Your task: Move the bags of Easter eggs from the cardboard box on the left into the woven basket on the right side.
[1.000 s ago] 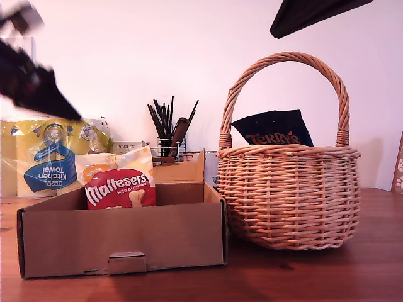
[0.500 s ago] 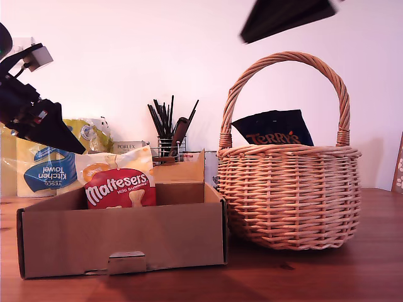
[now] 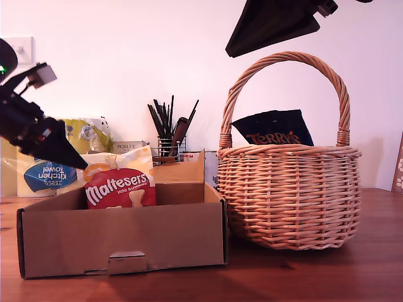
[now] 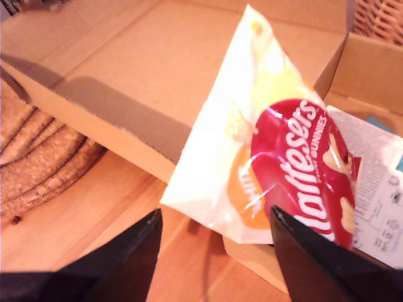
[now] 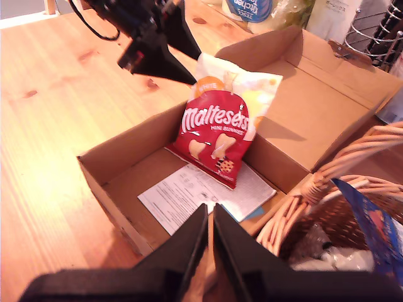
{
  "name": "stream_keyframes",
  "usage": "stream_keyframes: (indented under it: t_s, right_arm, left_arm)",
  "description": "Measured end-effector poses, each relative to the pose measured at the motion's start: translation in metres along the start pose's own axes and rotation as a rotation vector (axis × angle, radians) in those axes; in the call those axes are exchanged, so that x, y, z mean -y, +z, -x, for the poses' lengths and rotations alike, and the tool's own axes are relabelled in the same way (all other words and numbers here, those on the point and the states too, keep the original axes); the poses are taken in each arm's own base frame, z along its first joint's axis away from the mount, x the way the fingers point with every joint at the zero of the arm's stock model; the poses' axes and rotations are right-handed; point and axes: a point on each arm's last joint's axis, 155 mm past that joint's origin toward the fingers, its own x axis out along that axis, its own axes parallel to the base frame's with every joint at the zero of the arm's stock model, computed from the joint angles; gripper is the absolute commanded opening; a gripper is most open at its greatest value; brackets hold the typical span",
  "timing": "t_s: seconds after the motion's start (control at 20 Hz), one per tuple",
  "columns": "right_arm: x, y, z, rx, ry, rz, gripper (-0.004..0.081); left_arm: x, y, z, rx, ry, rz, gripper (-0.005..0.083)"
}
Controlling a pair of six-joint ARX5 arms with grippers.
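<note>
- The Maltesers bag [image 3: 119, 187] stands upright in the cardboard box [image 3: 123, 242], leaning against the box's far wall toward the exterior view's left; the second wrist view [image 5: 214, 135] shows it propped over a printed paper sheet [image 5: 201, 192] lying on the box floor.
- The first wrist view shows the same bag [image 4: 277, 163] close ahead, its red panel and cream top clear of both fingers.
- A dark blue Terry's bag [image 3: 274, 129] stands inside the woven basket [image 3: 289, 195], poking above the rim under the arched handle.
- The basket sits at about 3 o'clock from the box in the exterior view, just beside it on the wooden table [image 3: 315, 277].
- The first gripper [image 4: 214, 245] has its jaws spread wide with nothing between them; in the exterior view it [image 3: 79, 165] hangs at about 10 o'clock from the Maltesers bag, its tip near the bag's top corner.
- The second gripper [image 5: 211, 217] has its fingers nearly together, only a thin slit between them and nothing held; in the exterior view it [image 3: 230, 51] hangs above the basket handle, at about 11 o'clock from it.
- Behind the box, a kitchen towel pack [image 3: 47, 170] stands at the exterior view's left, and a wire pot of dark utensils [image 3: 169, 129] stands between box and basket, with a small white carton [image 3: 129, 146] beside it.
</note>
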Motion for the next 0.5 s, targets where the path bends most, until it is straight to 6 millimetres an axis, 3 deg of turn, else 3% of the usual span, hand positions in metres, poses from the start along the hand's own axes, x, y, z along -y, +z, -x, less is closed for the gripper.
stream_keyframes:
  t_s: [0.25,0.5]
  right_arm:
    - [0.001,0.004,0.0,0.017,-0.003,0.001,-0.0013]
    - [0.002,0.011,0.0,0.042,-0.008,0.003,-0.0013]
  left_arm:
    - [0.01,0.009,0.0,0.042,-0.055,0.036,0.0396]
    - [0.03,0.007,-0.004,0.024,-0.119,0.072,0.0181]
